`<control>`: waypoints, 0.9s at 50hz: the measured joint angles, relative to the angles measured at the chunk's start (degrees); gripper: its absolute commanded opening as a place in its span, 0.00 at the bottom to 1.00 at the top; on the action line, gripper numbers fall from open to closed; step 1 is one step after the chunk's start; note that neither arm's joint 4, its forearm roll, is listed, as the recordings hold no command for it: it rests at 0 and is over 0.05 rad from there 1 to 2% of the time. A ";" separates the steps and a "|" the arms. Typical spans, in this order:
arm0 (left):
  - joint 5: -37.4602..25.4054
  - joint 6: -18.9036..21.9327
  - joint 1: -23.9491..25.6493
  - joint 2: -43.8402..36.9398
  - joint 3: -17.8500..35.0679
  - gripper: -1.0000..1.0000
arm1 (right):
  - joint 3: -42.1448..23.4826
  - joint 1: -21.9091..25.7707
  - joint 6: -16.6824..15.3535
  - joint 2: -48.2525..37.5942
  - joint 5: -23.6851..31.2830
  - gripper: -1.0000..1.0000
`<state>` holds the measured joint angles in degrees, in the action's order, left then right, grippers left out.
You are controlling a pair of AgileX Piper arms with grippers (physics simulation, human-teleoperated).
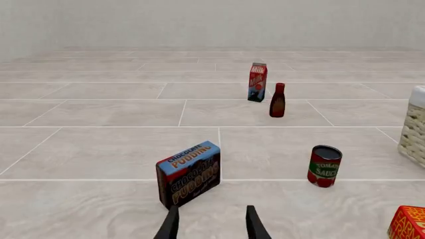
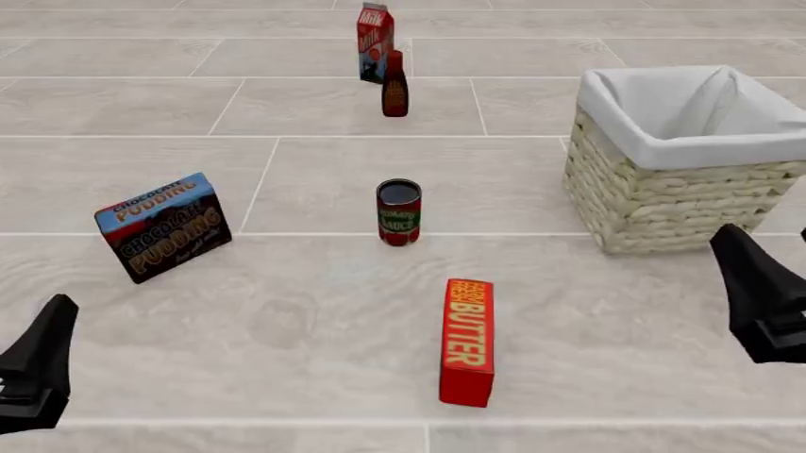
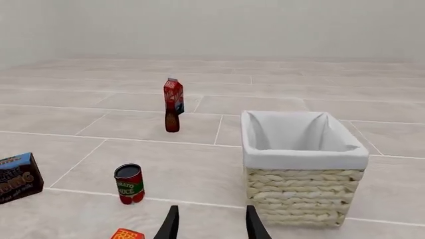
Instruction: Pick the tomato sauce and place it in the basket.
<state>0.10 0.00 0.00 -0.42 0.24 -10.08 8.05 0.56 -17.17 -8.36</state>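
Front view: tomato sauce upright on counter, ahead of both pincers, well apart. Your left pincer and right pincer parted, empty. Basket ahead of right pincer, so right suits.

The visible robot hardware is uniformly matte black, with no markings, cables or screws discernible. In the front view, the left gripper appears as a tapered, wedge-shaped black body, narrow at its upper tip and broadening downward, with small pale notches along its inner edge. The right gripper is likewise black and angular, with a pointed upper end and a blockier faceted lower section. In the left wrist view, the left gripper shows two slim black fingers, each tapering toward the tip. In the right wrist view, the right gripper shows an identical pair of fingers.
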 measured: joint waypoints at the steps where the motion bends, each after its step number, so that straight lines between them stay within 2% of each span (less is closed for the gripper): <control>1: 0.00 0.00 0.00 0.00 0.00 1.00 | -0.55 0.51 0.10 -1.30 -0.59 1.00; 11: 0.00 0.00 0.00 0.00 0.00 1.00 | -6.79 6.59 0.13 -16.05 -5.46 1.00; 21: 0.00 0.00 0.00 0.00 0.00 1.00 | -12.95 11.10 0.34 -28.34 -7.60 1.00; 45: 0.00 0.00 0.00 0.00 0.00 1.00 | -24.46 17.89 -0.50 -47.01 -9.77 1.00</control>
<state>0.10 0.00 0.00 -0.42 0.24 -34.54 25.94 0.06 -64.18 -18.13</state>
